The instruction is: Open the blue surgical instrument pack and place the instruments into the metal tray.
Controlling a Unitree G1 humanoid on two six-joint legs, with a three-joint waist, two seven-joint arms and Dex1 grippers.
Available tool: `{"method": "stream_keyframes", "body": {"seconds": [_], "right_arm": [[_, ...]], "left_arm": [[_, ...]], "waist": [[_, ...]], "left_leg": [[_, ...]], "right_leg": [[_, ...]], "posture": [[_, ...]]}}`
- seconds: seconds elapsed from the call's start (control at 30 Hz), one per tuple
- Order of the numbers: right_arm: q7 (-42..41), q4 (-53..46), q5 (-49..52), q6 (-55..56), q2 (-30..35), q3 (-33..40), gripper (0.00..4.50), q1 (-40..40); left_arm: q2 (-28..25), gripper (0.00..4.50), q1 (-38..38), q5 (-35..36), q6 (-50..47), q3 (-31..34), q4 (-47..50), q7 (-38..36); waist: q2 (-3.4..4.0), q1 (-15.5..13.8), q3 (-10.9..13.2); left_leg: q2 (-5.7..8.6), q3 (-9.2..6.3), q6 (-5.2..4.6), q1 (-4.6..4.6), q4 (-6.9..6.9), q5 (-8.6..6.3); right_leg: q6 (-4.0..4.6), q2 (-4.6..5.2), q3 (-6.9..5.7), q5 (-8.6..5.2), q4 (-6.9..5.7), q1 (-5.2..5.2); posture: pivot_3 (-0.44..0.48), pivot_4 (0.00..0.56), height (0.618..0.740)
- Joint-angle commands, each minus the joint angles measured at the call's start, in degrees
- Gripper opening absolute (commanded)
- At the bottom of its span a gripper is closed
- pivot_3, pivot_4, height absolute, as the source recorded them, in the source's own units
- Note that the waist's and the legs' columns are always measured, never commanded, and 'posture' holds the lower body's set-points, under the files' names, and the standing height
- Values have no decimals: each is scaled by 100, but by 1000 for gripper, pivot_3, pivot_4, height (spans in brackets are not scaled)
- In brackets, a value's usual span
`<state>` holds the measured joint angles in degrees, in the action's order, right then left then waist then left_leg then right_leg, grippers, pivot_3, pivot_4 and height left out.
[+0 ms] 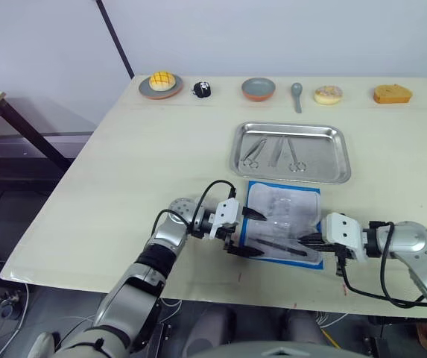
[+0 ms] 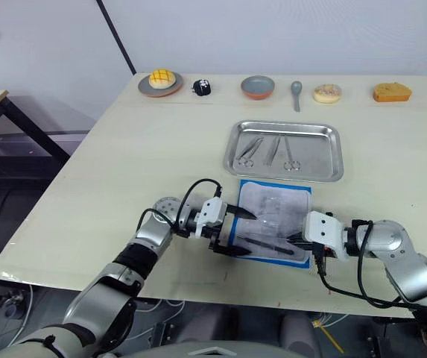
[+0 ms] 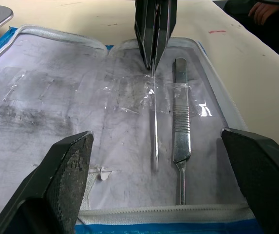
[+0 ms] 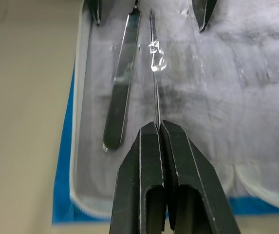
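Your pack point(image 1: 284, 221) lies opened flat on the table point(image 1: 124, 171), white inner side up w/ blue border showing, just in front of the tray point(image 1: 325, 165) on the robot's side. Tray sits further back, apart from the pack by a thin strip of table.

Right gripper point(image 4: 158, 127) is pinched tight on a thin probe point(image 4: 154, 73), a needle-like tool, at its right end. The probe runs lengthwise across the near part of the pack, tip pointing toward the left gripper. You can't tell whether it's lifted off the sheet or lying on it.

Left gripper point(image 1: 247, 233) sits at the pack's left edge, fingers spread wide, one finger point(image 3: 56, 180) over the white sheet and the other point(image 3: 263, 180) out toward the near edge. It holds nothing. Between them in the left wrist view you see the probe and a flat scalpel handle point(image 3: 180, 136) lying beside it on the sheet, nearly parallel, close but not touching. Some clear tape or film point(image 3: 129, 92) is crumpled on the sheet near the probe.

In the tray: three tools point(image 1: 276, 153), i.e. two ring-handled ones and a slim straight one between them, spread from the tray's left side to just right of its middle.

Along the far table edge, L to R: plate w/ yellow bun point(image 1: 161, 82), small black-white item point(image 1: 202, 90), grey bowl point(image 1: 258, 89), spoon point(image 1: 296, 93), donut point(image 1: 328, 94), orange pastry point(image 1: 392, 93).

A person's hand point(image 3: 268, 9) shows at the corner of the left wrist view, past the table edge.
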<state>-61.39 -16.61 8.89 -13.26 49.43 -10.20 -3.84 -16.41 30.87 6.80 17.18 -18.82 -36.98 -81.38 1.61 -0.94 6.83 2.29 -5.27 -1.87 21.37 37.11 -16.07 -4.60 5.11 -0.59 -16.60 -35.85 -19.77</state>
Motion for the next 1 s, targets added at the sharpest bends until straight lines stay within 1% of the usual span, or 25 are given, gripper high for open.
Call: {"method": "stream_keyframes", "body": {"seconds": [0.03,0.23,0.47,0.6,0.87,0.93,1.0], "right_arm": [[-58,-430,58,-311,315,295,25,-75],[-92,-661,221,-492,563,620,25,-32],[-210,-669,331,-341,809,1070,25,326],[-372,-566,417,-104,982,1525,25,694],[-835,-283,654,296,1192,2731,25,1667],[-910,-231,760,266,1174,2973,25,1789],[-853,-219,1007,-58,1099,3245,25,1799]], "left_arm": [[-79,4500,-476,-525,-300,-329,-743,213],[-84,4500,-471,-531,-284,-333,-758,204],[-80,4500,-438,-528,-297,-342,-752,167],[-67,4500,-412,-542,-268,-349,-800,163],[-55,4500,-405,-547,-229,-352,-857,157],[-51,4500,-413,-550,-220,-358,-865,156],[-43,4500,-415,-551,-209,-360,-884,153]], "waist": [[0,0,0],[1,0,0],[0,-4,0],[0,-11,1],[1,-13,1],[1,-20,1],[1,-11,1]], "left_leg": [[0,0,0,0,0,0],[0,0,0,1,0,0],[0,0,0,2,0,0],[0,1,0,4,0,0],[1,3,0,5,1,0],[0,2,0,6,1,0],[1,5,0,4,1,0]], "right_leg": [[0,0,0,0,0,0],[-2,1,-1,-1,0,0],[-3,2,-1,-1,0,0],[-3,2,-2,-1,0,0],[-3,2,-1,-1,0,0],[-3,3,-2,-1,0,0],[-3,3,0,-1,0,0]], "posture": [[0,150,740],[0,150,740],[0,150,740],[0,150,740],[0,150,740],[0,150,740],[0,150,740]]}}
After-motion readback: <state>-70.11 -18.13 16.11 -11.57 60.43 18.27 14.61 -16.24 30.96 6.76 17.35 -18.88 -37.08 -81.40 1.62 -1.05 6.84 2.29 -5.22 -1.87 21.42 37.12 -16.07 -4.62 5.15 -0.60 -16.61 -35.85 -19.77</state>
